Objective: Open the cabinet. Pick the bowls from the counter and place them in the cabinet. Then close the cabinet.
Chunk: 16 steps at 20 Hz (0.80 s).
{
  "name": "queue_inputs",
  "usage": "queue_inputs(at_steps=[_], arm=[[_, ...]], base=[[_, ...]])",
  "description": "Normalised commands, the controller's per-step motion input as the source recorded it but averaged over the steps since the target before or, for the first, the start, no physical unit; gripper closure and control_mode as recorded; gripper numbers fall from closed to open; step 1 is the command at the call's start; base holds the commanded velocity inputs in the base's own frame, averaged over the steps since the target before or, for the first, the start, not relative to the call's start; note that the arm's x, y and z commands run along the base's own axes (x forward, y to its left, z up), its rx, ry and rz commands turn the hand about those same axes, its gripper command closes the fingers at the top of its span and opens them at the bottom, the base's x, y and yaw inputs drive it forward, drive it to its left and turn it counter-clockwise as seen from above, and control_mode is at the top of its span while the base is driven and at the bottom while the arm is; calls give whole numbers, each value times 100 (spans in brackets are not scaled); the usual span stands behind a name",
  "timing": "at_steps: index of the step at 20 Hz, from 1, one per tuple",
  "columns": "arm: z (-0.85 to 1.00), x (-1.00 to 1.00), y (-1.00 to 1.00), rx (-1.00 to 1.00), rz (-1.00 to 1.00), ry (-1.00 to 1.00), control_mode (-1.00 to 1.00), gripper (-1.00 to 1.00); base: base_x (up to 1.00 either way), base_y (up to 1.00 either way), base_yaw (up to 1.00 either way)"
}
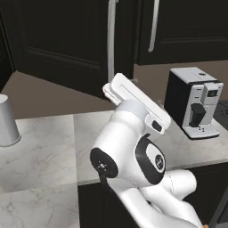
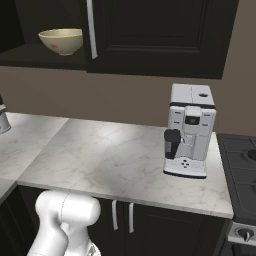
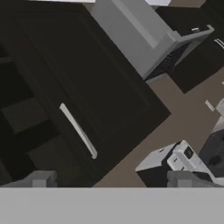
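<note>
Cabinet [image 2: 150, 35] fills the top of the right base view, left door swung open, silver bar handle [image 2: 91, 27] on its edge. Marble bench [image 2: 110, 160] runs across mid-frame below it. Coffee machine [image 2: 189, 131] stands on the bench at centre right. Grey cup [image 1: 6, 121] sits at the left edge of the left base view, on the bench. Tan-yellow bowl [image 2: 61, 40] rests upright on the cabinet shelf, upper left (red spot showing). Gripper [image 3: 109, 178] at the bottom of the hand view: jaws spread wide, holding nothing, facing a cabinet door.
</note>
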Motion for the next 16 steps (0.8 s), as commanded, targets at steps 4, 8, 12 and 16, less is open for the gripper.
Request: queue_inputs(at_steps=[4,8,12,16], arm=[[22,30,-53,0,-2,15,-100,-100],[-24,82,-13,-4,0,45,-100,-100],[-96,100,8,-29,-3,53,-100,-100],[-54,100,0,-30,-10,47,-100,-100]], base=[[0,0,0],[0,0,0],[0,0,0],[0,0,0]])
